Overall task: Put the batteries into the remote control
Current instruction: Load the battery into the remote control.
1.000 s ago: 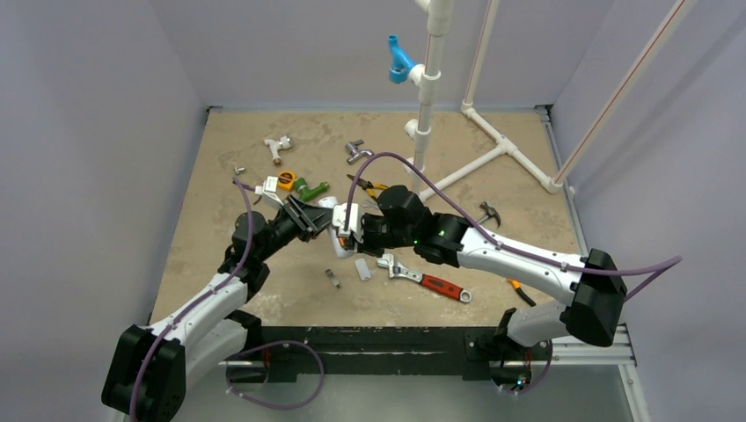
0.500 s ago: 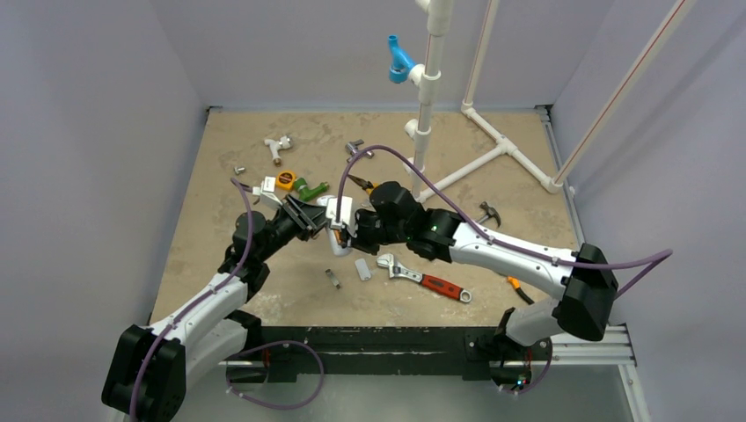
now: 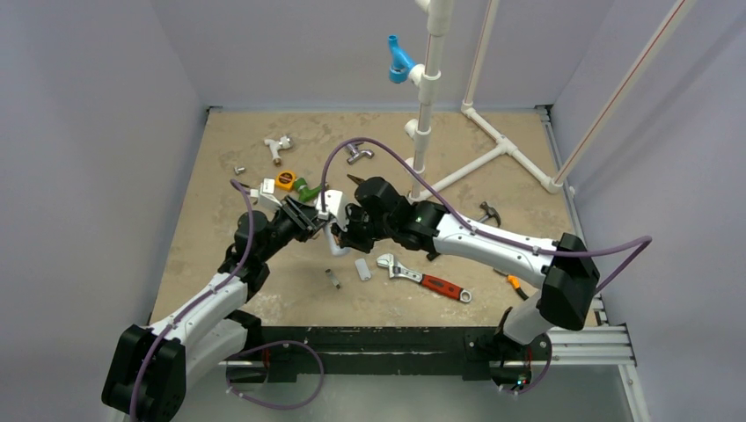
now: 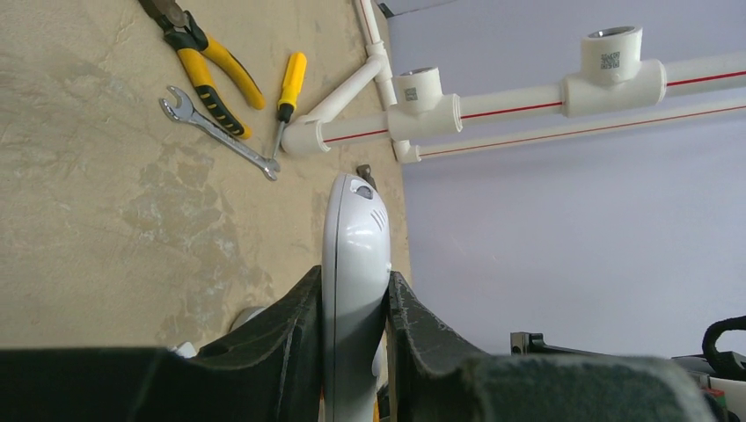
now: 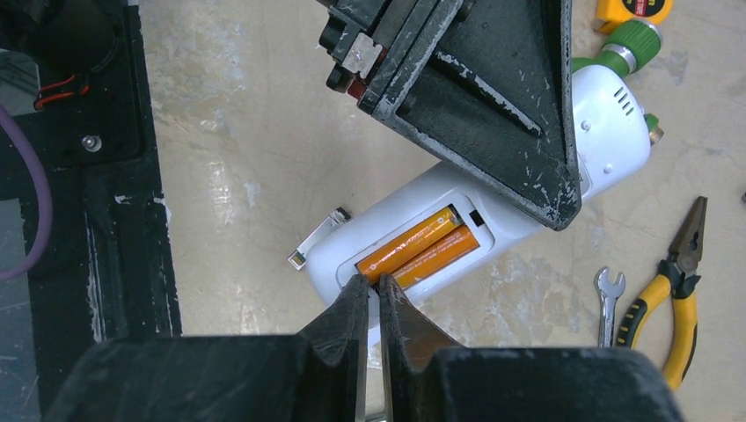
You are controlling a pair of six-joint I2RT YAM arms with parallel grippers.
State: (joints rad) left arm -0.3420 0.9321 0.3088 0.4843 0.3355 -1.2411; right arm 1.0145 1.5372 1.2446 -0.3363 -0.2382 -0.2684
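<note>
My left gripper (image 4: 354, 280) is shut on the white remote control (image 4: 354, 255) and holds it edge-on above the table. Seen from the right wrist, the remote control (image 5: 607, 132) has its back compartment open, with the two orange batteries (image 5: 409, 244) lying side by side inside it. One black left finger (image 5: 493, 97) covers the remote's middle. My right gripper (image 5: 374, 286) is shut with nothing held, its tips at the near end of the batteries. From above, the two grippers meet at the remote control (image 3: 337, 239), the left gripper (image 3: 310, 218) on one side and the right gripper (image 3: 339, 230) on the other.
Below the remote on the table lie a small white cover piece (image 3: 362, 268), a small USB stick (image 3: 332, 279) and a red-handled wrench (image 3: 422, 278). Yellow pliers (image 5: 682, 299) and a spanner (image 5: 605, 303) lie nearby. A white pipe frame (image 3: 427, 97) stands at the back.
My right arm has reached further left to the remote and its jaws have closed. The left arm has held still with the remote.
</note>
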